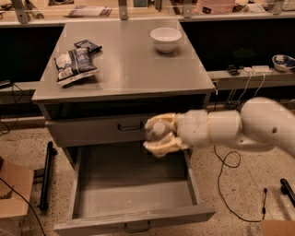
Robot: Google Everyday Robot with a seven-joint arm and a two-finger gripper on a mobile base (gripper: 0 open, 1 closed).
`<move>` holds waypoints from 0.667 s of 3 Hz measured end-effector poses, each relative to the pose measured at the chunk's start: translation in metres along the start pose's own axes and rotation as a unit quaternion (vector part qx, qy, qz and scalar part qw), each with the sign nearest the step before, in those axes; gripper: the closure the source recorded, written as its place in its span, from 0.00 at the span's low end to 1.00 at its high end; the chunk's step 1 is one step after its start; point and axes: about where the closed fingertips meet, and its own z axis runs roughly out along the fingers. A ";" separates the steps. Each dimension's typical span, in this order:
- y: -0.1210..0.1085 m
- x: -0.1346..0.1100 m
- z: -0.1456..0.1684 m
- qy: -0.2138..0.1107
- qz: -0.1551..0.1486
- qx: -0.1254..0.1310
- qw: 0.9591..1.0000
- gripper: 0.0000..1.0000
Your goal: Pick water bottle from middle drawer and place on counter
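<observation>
A grey metal drawer cabinet is standing on a speckled floor, with a long cluttered bench [138,11] running behind it. Its flat top, the table [124,73], is carrying a white bowl [166,39] at the back right and dark snack bags [73,64] at the left. The middle drawer [133,198] is standing pulled out, and its floor is showing nothing on it. The gripper [161,137] is hanging above this drawer, in front of the shut upper drawer front [92,131] and below the table edge. Its fingers [168,146] are gripping the water bottle [158,129]. Only the round white cap is showing clearly between them.

I am judging that the lift out of the drawer is the step in hand. To do it well, the arm is needing to rise until the bottle is clearing the table edge. Then it should go forward over the bare front part, keeping apart from the bowl and the bags. The bottle should be touching the table upright before the fingers are letting go.

The bags are carrying pale print, but no word on them can be read, and no other writing is showing.
</observation>
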 end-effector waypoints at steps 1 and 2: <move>-0.056 -0.037 -0.036 0.038 -0.048 0.009 0.998 1.00; -0.109 -0.082 -0.052 0.108 -0.109 -0.026 0.988 1.00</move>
